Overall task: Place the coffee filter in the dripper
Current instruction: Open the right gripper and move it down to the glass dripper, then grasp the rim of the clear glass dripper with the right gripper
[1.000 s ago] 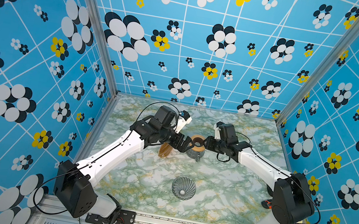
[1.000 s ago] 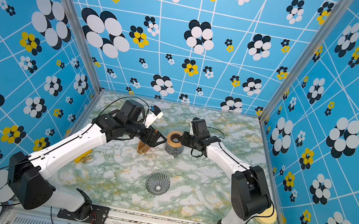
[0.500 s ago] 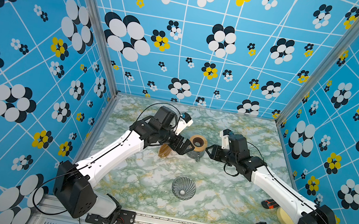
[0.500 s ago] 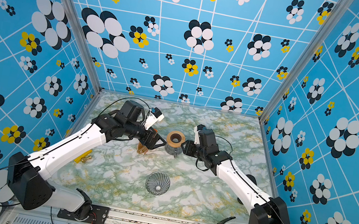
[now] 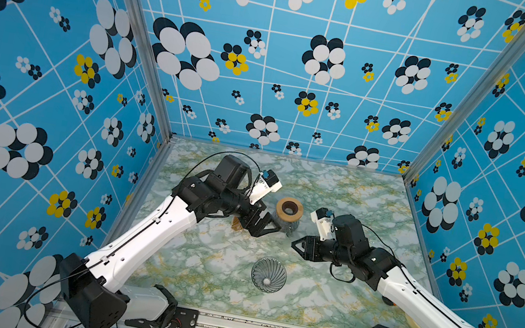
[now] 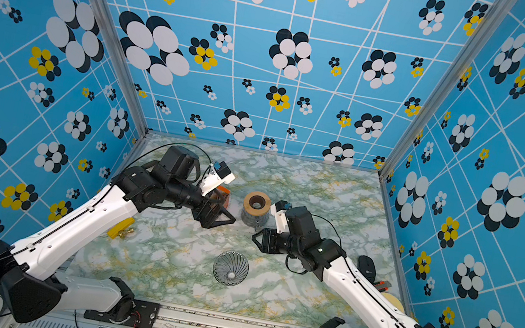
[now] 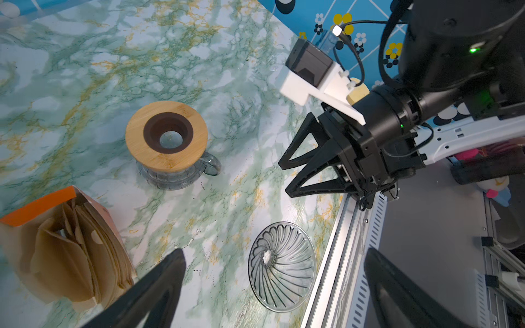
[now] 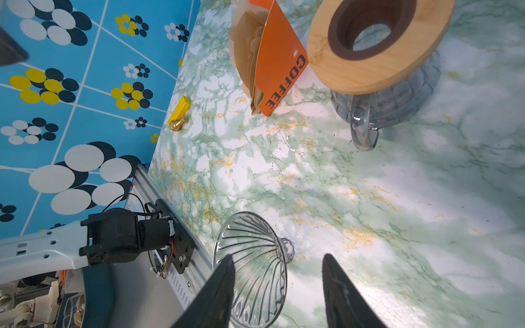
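Note:
The dripper [image 5: 268,275] [image 6: 230,268], clear ribbed glass, stands upright on the marble near the front; it also shows in the wrist views [image 7: 282,267] [image 8: 250,269]. No single coffee filter shows apart from the open orange-tagged packet of brown filters [image 7: 65,250] [image 8: 264,65]. My left gripper [image 5: 269,230] [image 6: 221,221] [image 7: 272,252] hangs open and empty over the table between packet and jug. My right gripper [image 5: 297,249] [image 6: 257,242] [image 8: 278,257] is open and empty, right of the jug and behind the dripper.
A glass jug with a wooden ring [image 5: 289,208] [image 7: 166,136] [image 8: 377,42] stands mid-table between the grippers. A yellow-handled brass piece [image 6: 121,227] lies by the left wall. A black mouse [image 6: 367,268] and a tape roll [image 6: 392,301] sit at the right edge.
My right arm has drawn back from the jug toward the front right, and its jaws have spread wider. The left arm has drawn back a little toward the front and up.

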